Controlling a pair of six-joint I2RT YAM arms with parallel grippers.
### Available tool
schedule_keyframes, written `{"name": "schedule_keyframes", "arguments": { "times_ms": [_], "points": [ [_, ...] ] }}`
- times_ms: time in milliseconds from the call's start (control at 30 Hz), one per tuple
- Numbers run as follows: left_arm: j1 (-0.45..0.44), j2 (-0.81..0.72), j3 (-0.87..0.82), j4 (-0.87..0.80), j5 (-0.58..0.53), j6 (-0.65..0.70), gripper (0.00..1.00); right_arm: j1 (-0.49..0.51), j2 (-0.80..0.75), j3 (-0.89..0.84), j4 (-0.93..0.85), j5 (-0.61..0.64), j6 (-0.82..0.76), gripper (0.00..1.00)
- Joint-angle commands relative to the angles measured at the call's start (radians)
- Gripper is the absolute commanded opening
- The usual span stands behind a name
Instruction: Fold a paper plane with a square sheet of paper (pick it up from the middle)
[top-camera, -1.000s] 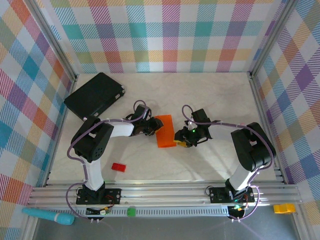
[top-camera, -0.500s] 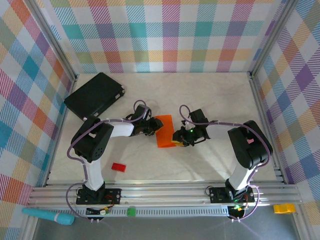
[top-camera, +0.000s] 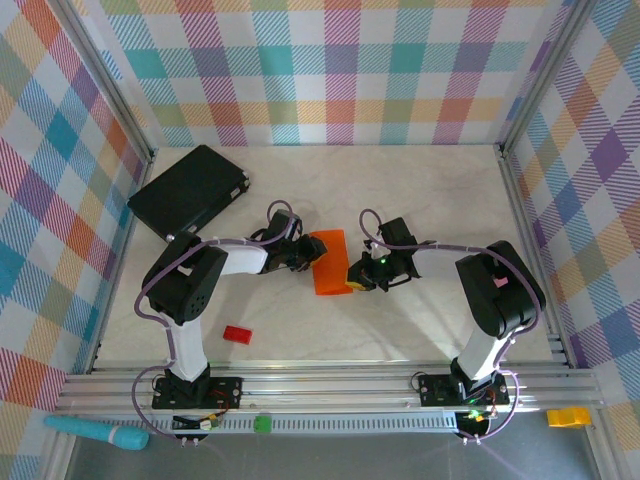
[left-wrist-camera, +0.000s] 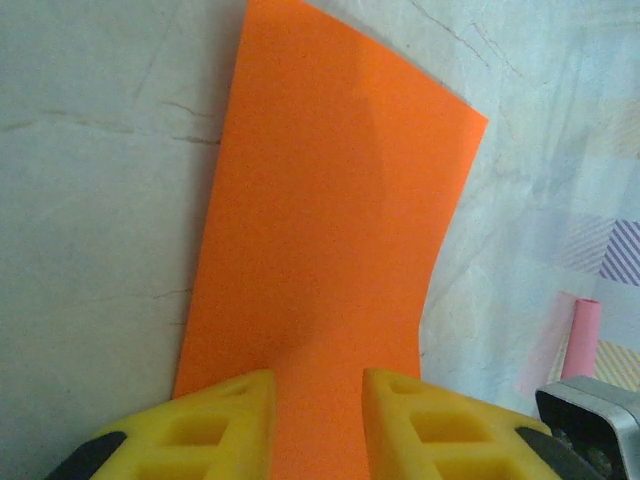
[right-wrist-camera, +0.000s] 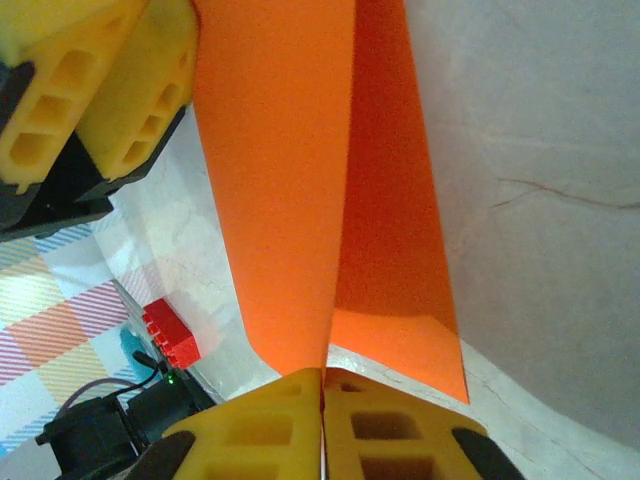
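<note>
One black flat case (top-camera: 188, 191) lies at the far left of the table (top-camera: 430, 190). One small red block (top-camera: 237, 334) sits nearer, close to the left arm's base. There are two grippers. The left gripper (top-camera: 303, 255) rests at the left edge of the single square sheet of paper (top-camera: 330, 262), its two yellow fingers parted with orange showing between them. Whether they pinch it I cannot tell. The sheet lies mid-table, folded into two layers. The right gripper (top-camera: 355, 272) has its fingers pressed together on the sheet's right edge.
</note>
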Motion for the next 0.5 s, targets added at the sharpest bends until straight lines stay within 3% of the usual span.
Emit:
{"name": "schedule_keyframes", "arguments": {
  "times_ms": [0, 300, 367, 467],
  "points": [
    [-0.012, -0.043, -0.027, 0.025, 0.03, -0.008, 0.3, 0.006, -0.018, -0.009, -0.024, 0.021, 0.005, 0.05],
    [-0.01, -0.058, -0.052, 0.044, -0.075, -0.045, 0.31, 0.014, -0.077, -0.097, 0.021, 0.03, 0.093, 0.04],
    [-0.018, -0.028, -0.034, 0.102, -0.04, -0.058, 0.3, 0.019, -0.077, -0.108, 0.05, 0.033, 0.132, 0.03],
    [-0.019, -0.014, -0.007, 0.029, -0.05, -0.026, 0.29, 0.027, -0.102, -0.131, 0.074, 0.059, 0.178, 0.03]
  ]
}}
